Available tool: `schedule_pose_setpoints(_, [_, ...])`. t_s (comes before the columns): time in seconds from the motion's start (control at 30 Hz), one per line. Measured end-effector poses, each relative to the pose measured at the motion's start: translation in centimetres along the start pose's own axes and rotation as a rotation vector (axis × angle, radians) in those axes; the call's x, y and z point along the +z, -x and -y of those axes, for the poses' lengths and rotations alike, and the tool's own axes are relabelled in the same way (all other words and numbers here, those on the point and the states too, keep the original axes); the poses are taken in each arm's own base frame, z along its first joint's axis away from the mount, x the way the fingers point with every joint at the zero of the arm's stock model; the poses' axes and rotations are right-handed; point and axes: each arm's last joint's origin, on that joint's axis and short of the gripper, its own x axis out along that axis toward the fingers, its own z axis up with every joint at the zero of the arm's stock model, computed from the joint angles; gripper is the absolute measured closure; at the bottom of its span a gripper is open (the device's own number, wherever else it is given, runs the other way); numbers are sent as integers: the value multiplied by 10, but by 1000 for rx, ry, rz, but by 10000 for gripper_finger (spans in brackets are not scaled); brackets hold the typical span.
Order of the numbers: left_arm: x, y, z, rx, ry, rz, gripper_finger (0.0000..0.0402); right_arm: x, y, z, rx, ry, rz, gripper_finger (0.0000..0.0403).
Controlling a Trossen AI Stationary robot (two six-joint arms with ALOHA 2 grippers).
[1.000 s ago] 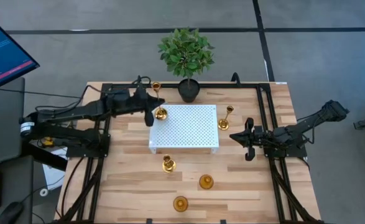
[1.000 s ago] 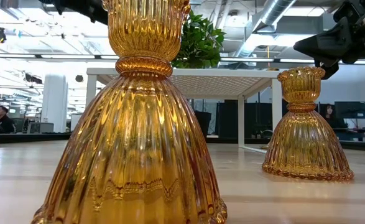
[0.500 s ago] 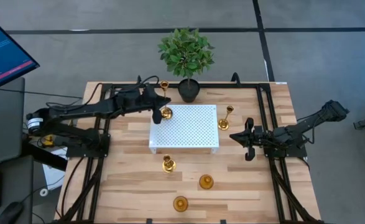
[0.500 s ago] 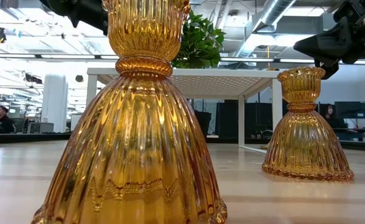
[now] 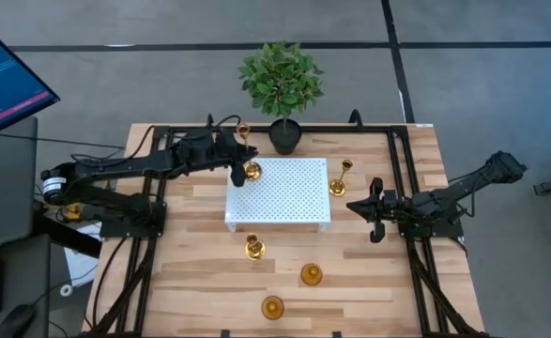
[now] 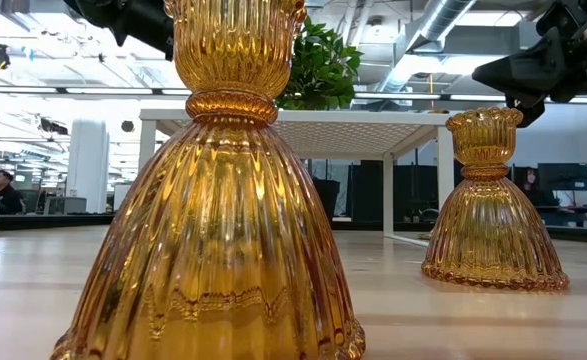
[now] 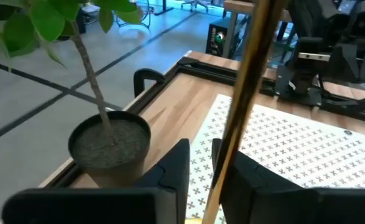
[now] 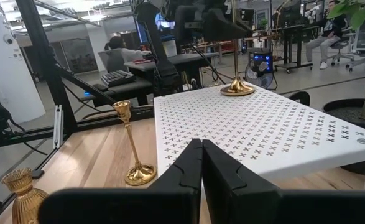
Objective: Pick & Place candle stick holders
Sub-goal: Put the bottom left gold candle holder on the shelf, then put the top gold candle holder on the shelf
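Left gripper reaches over the far left corner of a white perforated platform, its fingers set on either side of the thin stem of a tall brass candle stick holder. From its own wrist view the stem runs up between the two fingers with a small gap showing only on the left side, so whether it is pinched or just released cannot be told. This holder's round base rests on the platform's corner. Just beyond the platform stands a potted green plant. Beside the platform's right edge, on the wooden surface, stands a second slim brass holder. A third slim brass holder stands just in front of the platform. Two squat ribbed amber-gold holders sit nearer the front: one further right, one nearest the front edge. Right gripper waits right of the platform, fingers pressed together, holding nothing.
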Motion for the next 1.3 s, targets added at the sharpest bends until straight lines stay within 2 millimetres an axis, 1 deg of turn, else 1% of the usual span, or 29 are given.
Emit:
schedule_pose_setpoints(0.23, [8, 11, 0, 1, 0, 39, 293, 0, 0, 0, 1, -1, 0, 403])
schedule_pose_setpoints(0.4, [11, 27, -1, 1, -3, 25, 263, 0, 0, 0, 2, -1, 0, 403])
schedule_pose_setpoints(0.57, [12, 46, -2, -4, -5, -6, 243, 0, 0, 0, 2, -1, -1, 403])
schedule_pose_setpoints(0.77, [14, 66, 1, -128, 30, -20, 236, -1, 0, 0, 0, 7, -13, 403])
schedule_pose_setpoints(0.9, [13, 76, 2, -199, 106, -47, 243, -1, 0, 0, 0, 7, -14, 403])
schedule_pose_setpoints(1.03, [7, 83, 5, -317, 140, -118, 262, -1, 0, 0, 0, 7, -14, 403])
schedule_pose_setpoints(1.2, [-2, 85, 18, -560, 135, -185, 312, -1, 0, 0, 0, 8, -14, 403])
schedule_pose_setpoints(1.3, [-10, 85, 28, -643, 113, -211, 347, -1, 0, 0, 0, 8, -14, 403])
